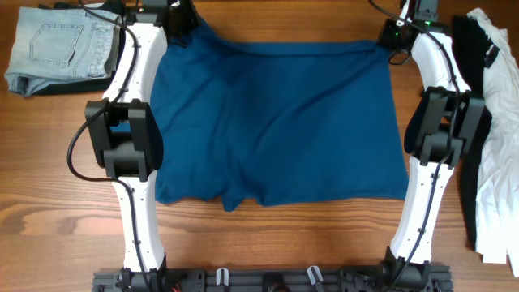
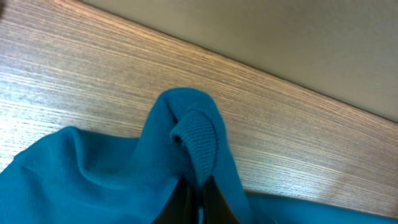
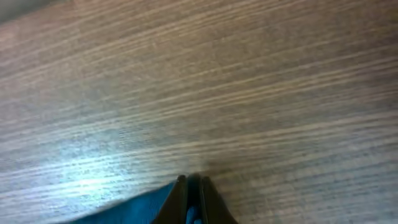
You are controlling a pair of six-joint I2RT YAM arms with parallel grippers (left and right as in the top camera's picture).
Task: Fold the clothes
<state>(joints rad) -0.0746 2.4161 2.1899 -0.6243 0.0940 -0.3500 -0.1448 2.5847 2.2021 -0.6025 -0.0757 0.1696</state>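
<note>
Both claws (image 2: 198,202) (image 3: 193,200) tight on the clothes (image 1: 276,122).

Light-blue jeans (image 1: 57,45) lie at the table's (image 1: 268,243) far-left corner; white garment (image 1: 499,162) and black garment (image 1: 468,211) line its right edge.

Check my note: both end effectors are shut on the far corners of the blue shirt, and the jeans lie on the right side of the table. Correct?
No. The jeans lie on the left side of the table, as the overhead view shows. The rest stands: the left end effector and the right end effector are each shut on a far corner of the blue shirt.
</note>
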